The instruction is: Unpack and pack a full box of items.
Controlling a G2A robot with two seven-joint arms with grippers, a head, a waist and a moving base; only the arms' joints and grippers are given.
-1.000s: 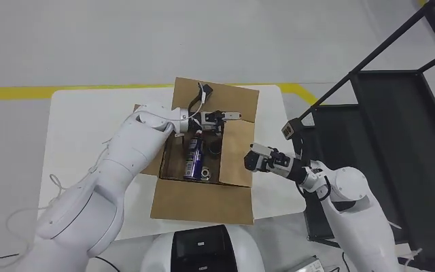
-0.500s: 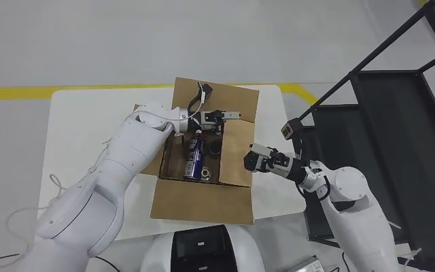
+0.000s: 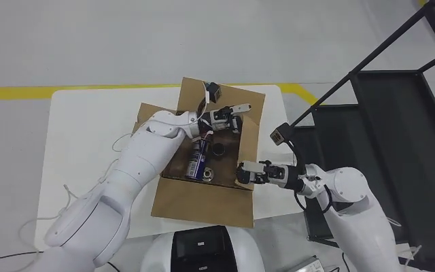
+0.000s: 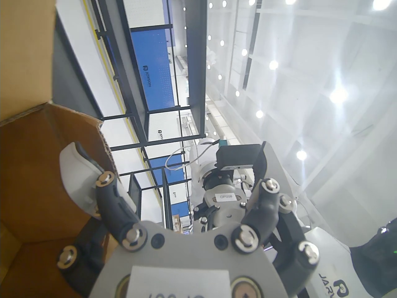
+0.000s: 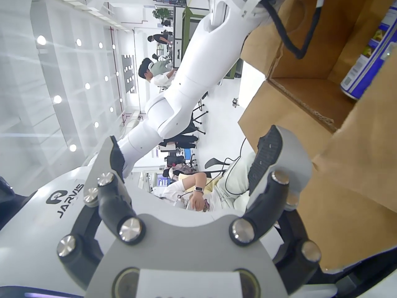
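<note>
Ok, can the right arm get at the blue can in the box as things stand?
Probably not straight in. The right gripper, open, sits at the box's side flap, whose cardboard stands between it and the blue can lying inside. Going over the flap from above looks free.

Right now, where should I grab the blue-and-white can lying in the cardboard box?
Probably across the middle of the blue-and-white cylindrical can, coming straight down: it lies on its side in the open cardboard box, round flank up, and the walls block a sideways approach.
</note>
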